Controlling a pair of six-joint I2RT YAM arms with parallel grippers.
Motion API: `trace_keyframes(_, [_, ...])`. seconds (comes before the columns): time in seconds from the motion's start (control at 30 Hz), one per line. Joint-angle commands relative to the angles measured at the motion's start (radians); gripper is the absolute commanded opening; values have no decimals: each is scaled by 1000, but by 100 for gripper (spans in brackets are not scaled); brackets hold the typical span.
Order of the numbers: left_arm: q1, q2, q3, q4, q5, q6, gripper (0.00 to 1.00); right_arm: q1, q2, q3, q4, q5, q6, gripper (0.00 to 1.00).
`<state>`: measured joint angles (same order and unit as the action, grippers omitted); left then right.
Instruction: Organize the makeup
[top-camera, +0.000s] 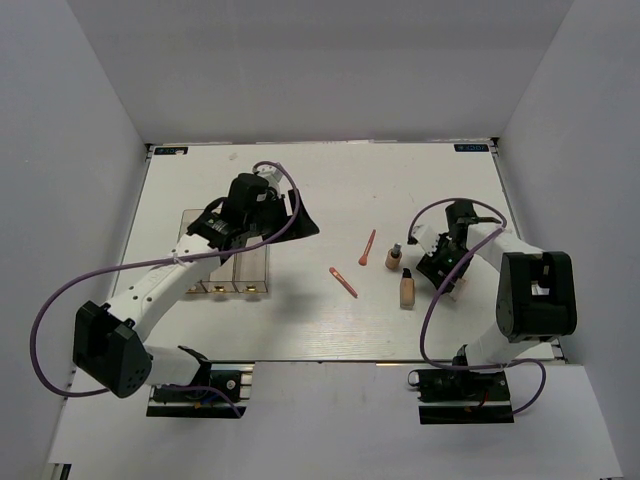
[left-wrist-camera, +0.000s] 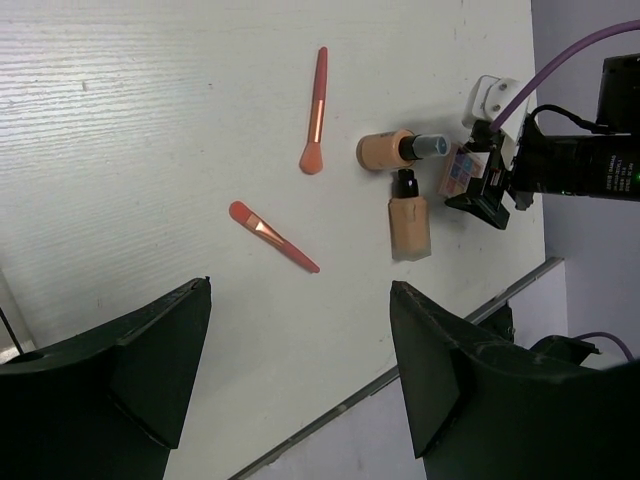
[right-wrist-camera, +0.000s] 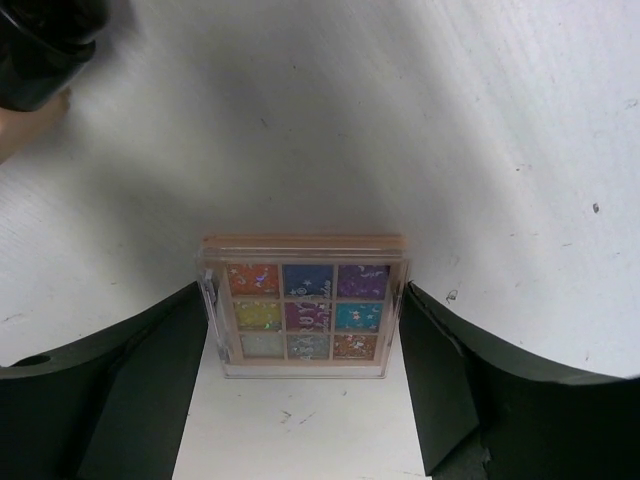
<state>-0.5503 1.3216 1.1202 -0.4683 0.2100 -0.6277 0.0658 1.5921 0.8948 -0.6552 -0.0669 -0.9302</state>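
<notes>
My right gripper is shut on a square compact with nine coloured pans, one finger on each side; it also shows in the left wrist view. In the top view the right gripper sits just right of two beige dark-capped bottles, one standing and one lying on the table. Two coral-pink sticks lie left of the bottles. My left gripper is open and empty, above the table by the clear acrylic box. The left wrist view shows the sticks and bottles.
The acrylic box stands at the left of the white table, with small brown items at its near end. The table's near edge lies close behind the arms. Grey walls enclose the table on three sides.
</notes>
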Motion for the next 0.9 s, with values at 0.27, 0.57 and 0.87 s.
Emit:
trace_keyframes(0.27, [-5, -102, 29, 14, -11, 13, 82, -14, 43, 117, 17, -10, 85, 25])
trace_keyframes(0.57, [-5, -243, 89, 117, 2, 91, 82, 12, 182, 758, -164, -256, 232, 16])
trace_keyframes(0.87, [-5, -363, 92, 270, 6, 122, 81, 264, 345, 1106, -68, -612, 422, 16])
